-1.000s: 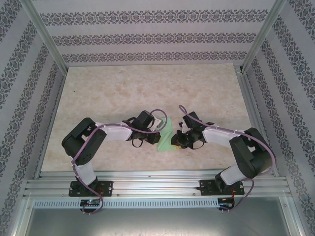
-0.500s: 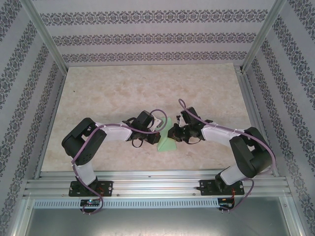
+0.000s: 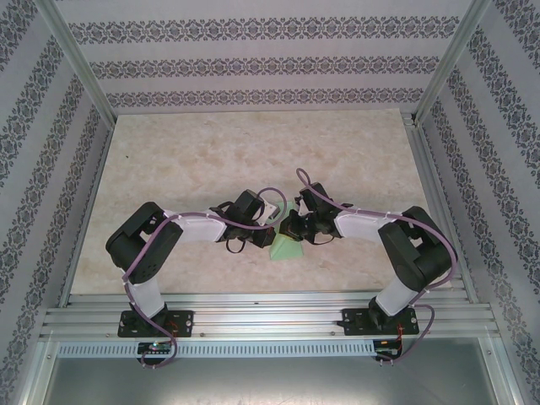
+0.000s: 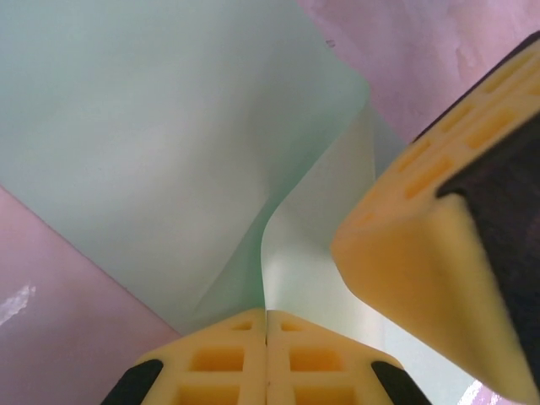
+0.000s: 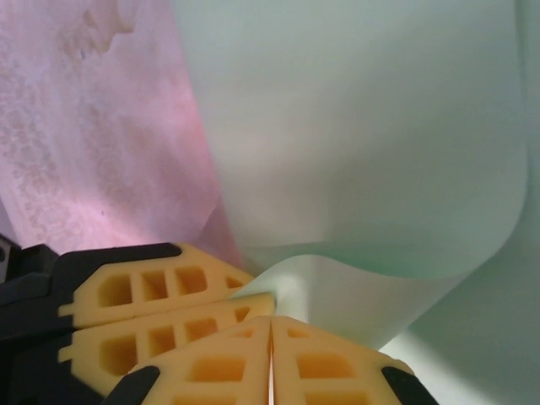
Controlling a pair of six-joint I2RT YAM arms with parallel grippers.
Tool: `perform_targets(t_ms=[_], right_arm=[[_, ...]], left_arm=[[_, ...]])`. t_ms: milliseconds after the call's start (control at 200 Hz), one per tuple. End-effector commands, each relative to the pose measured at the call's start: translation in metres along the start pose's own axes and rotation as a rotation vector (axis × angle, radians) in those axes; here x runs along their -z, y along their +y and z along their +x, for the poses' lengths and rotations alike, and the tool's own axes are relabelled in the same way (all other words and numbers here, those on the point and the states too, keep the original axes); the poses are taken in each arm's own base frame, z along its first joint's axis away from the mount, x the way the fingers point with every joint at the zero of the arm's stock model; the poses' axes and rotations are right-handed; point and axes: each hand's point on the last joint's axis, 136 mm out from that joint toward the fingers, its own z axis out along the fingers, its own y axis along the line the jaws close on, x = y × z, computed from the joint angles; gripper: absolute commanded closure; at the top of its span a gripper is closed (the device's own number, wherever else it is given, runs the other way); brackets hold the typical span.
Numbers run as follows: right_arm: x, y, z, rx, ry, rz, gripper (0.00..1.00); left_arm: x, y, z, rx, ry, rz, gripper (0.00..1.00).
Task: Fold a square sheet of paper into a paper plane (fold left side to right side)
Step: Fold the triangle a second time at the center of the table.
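Note:
The square sheet of paper [image 3: 287,245] is light green and lies at the table's near middle, partly folded, with a blunt end away from me. My left gripper [image 3: 272,223] is shut on a raised flap of the paper [image 4: 169,126], which curls up from between its yellow fingertips [image 4: 228,359]. My right gripper [image 3: 291,224] meets it from the right and is shut on the same lifted fold [image 5: 363,287]. In the left wrist view the right gripper's finger [image 4: 422,253] stands close by. The left gripper's fingers [image 5: 160,304] touch my right gripper [image 5: 271,325].
The marbled beige table [image 3: 211,160] stretches away behind the paper. Patterned walls and a metal frame [image 3: 76,76] close in the sides and back. An aluminium rail [image 3: 270,316] runs along the near edge.
My right gripper has swung left across the paper to about its middle, beside the left gripper, and has shut. The left arm has stayed put.

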Motion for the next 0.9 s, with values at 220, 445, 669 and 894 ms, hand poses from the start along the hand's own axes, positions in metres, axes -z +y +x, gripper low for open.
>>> perform_targets(t_ms=[220,445,669,894], right_arm=[[0.009,-0.003,-0.005,0.000,-0.058,0.010,0.91],[0.021,-0.014,-0.002,-0.009,-0.070,0.018,0.90],[0.017,-0.001,-0.005,0.006,-0.065,-0.014,0.90],[0.005,0.003,-0.008,0.002,-0.052,-0.008,0.90]], left_arm=[[-0.005,-0.004,-0.004,-0.011,-0.011,0.040,0.92],[-0.006,-0.006,-0.005,-0.020,-0.008,0.042,0.92],[-0.009,-0.004,-0.001,-0.018,0.004,0.036,0.92],[-0.010,-0.004,-0.001,-0.020,0.005,0.033,0.92]])
